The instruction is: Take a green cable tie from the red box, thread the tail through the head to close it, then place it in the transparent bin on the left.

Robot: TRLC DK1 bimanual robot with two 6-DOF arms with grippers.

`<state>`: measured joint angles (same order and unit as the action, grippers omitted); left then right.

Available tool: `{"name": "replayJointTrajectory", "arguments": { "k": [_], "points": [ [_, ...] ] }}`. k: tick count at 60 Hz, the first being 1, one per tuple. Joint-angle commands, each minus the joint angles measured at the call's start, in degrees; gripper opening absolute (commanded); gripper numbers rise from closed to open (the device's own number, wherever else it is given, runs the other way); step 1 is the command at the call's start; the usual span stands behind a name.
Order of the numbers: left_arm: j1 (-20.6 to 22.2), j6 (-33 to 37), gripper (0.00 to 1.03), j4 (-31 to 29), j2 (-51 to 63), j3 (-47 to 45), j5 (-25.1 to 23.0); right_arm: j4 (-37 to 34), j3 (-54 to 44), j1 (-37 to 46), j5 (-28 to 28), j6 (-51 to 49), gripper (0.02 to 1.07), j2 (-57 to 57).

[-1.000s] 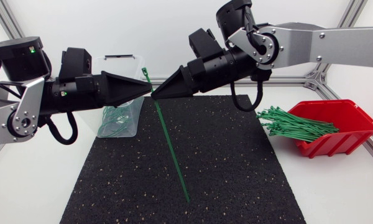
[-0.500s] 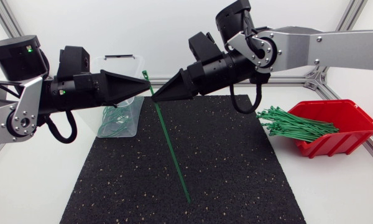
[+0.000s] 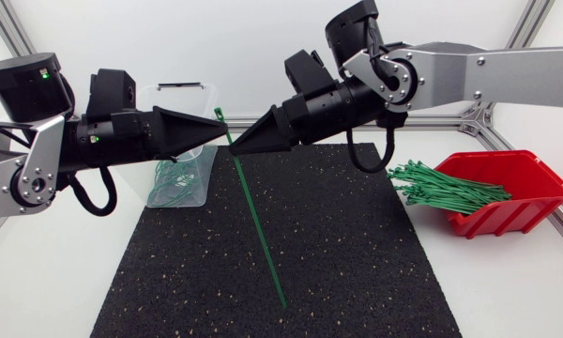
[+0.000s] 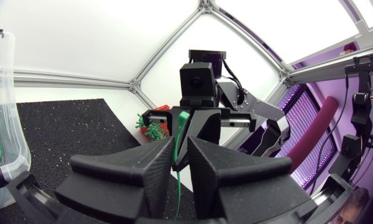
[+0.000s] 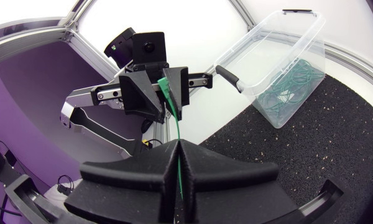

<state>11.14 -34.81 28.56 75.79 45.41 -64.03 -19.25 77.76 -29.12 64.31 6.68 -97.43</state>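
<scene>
Since the wrist views are closest to the action, they were leaned on most here.
right gripper [image 3: 233, 145]: pressed together on the green cable tie [image 3: 258, 225], which is pinched near its head end; the strap is seen coming straight out of the seam between the fingers [image 5: 165, 158]
left gripper [image 3: 225, 133]: parked tip to tip with the right one, right at the tie; it's slightly apart, not clamped, tbh
green cable tie: held up in the air above the black mat [image 3: 357, 263], not looped, head poking up past both tips, long tail slanting down toward the mat's near side
red box [image 3: 507, 216]: sat off the mat's right edge, a bunch of spare ties [image 3: 450, 188] spilling out toward the mat
transparent bin [image 3: 192, 192]: at the mat's far left corner, behind the left gripper, some looped ties [image 3: 174, 183] seen inside
</scene>
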Motion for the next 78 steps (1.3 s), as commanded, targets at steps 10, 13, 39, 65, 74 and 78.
{"name": "replayJointTrajectory", "arguments": {
  "k": [10, 13, 39, 65, 74, 78],
  "points": [
    [0.9, -1.58, 0.14, 1.33, 0.76, 1.26, 0.05, 0.79, -1.73, -0.41, 0.2, 1.85, 0.08, -0.75],
    [0.9, -1.58, 0.11, 1.5, 0.94, 1.26, 0.05, 0.79, -1.73, -0.41, 0.29, 1.85, 0.08, -0.75],
    [1.08, -1.84, 0.04, 1.68, 1.55, 1.44, 1.36, 0.96, -1.91, -2.08, 1.25, 2.38, 0.08, -0.75],
    [0.64, -2.63, 0.04, 1.41, 0.32, 0.91, 2.51, 0.61, -1.55, 0.12, 0.02, 2.02, 0.44, 0.92],
    [-0.33, -2.72, 0.04, 0.01, -0.03, 1.17, 2.86, -2.9, -1.03, 1.88, -1.65, -2.02, 0.55, 2.24],
    [-0.68, -1.49, 0.04, -2.28, -0.2, 1.7, 2.86, -6.07, -0.68, 2.23, -4.2, -6.59, 0.55, 2.33]
  ]
}}
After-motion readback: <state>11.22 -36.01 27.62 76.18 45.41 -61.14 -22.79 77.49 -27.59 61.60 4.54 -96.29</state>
